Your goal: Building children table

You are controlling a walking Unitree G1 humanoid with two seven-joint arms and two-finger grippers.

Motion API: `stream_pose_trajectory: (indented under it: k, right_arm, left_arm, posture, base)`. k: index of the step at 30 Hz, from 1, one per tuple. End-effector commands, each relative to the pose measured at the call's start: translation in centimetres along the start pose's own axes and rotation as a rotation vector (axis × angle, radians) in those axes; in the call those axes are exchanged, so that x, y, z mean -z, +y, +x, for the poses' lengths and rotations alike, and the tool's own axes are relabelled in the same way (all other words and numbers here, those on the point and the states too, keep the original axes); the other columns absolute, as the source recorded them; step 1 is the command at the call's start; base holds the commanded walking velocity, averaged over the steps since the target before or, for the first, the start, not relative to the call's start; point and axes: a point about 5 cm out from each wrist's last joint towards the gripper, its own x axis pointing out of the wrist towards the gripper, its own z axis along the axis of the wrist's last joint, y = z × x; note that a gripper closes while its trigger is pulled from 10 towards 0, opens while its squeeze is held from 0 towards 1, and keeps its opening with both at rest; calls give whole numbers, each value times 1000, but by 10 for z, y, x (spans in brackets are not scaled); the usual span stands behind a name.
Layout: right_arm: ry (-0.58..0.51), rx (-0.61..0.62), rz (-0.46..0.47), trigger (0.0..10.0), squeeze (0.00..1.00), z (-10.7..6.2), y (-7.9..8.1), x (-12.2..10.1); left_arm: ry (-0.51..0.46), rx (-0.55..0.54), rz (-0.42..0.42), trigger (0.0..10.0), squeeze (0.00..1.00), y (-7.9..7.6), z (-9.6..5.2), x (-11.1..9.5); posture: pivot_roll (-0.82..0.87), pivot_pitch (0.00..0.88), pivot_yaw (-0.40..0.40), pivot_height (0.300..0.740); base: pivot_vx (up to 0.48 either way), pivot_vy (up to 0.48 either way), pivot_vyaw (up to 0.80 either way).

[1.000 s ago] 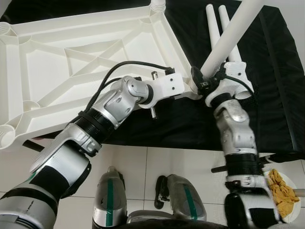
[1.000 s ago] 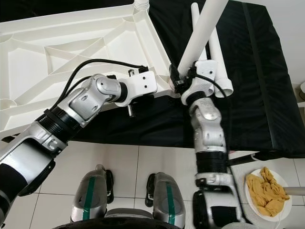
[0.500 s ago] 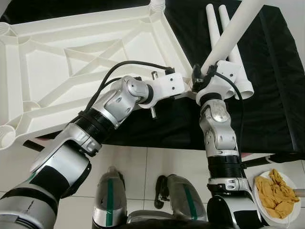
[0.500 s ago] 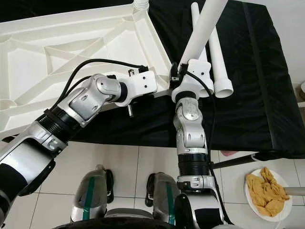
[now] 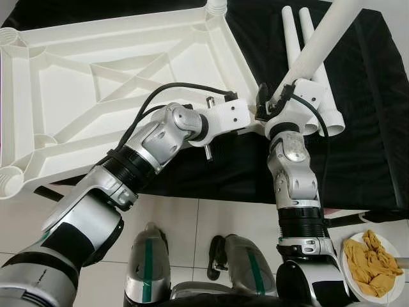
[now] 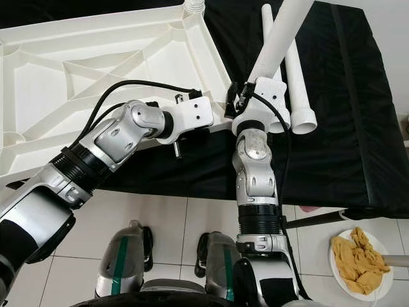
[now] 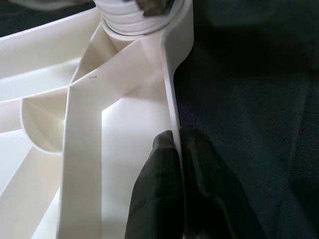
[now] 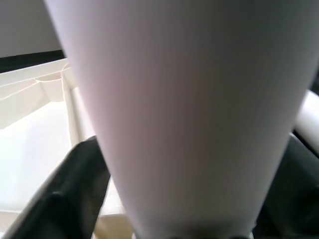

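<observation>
The white plastic tabletop [image 5: 115, 27] lies upside down on a black cloth, ribs facing up. My left gripper [image 7: 178, 137] is shut on the tabletop's thin side rim, just short of the near corner socket [image 7: 130, 20]. My right gripper [image 5: 271, 110] is shut on a white table leg [image 5: 317, 46]. The leg slants up and away to the right, with its thick lower end at that same corner socket. In the right wrist view the leg [image 8: 189, 99] looms between the black fingers [image 8: 75, 189]. Whether its end sits in the socket is hidden.
Two spare white legs [image 6: 298, 83] lie on the black cloth [image 6: 345, 128] behind the held leg. A socket stub [image 5: 216, 5] stands at the tabletop's far corner. On the tiled floor at the right is a white plate [image 6: 337, 238] of crumpled yellow material. My feet [image 5: 148, 268] are below.
My right forearm has swung left and now stands more upright under the gripper, which has turned with the leg. The leg's lower end stays by the corner. The left arm has held still.
</observation>
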Motion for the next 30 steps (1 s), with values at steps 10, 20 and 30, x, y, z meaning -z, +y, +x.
stream_pose_trajectory:
  k: [10, 20, 30]
  right_arm:
    - [-13, -171, -31, 10000, 976, 0, -17, 1]
    - [-19, -508, -57, 10000, 0, -2, -46, 3]
    - [4, -661, -127, 10000, 0, 7, -64, -2]
  left_arm:
    - [75, 194, 7, 10000, 0, -26, 11, 14]
    - [75, 197, 13, 10000, 0, -27, 12, 14]
    - [77, 193, 14, 10000, 0, -24, 11, 13]
  posture:
    - [31, 22, -52, 740]
    - [26, 15, -43, 740]
    - [31, 22, -37, 740]
  base:
    - [0, 0, 0]
    - [0, 0, 0]
    - [0, 0, 0]
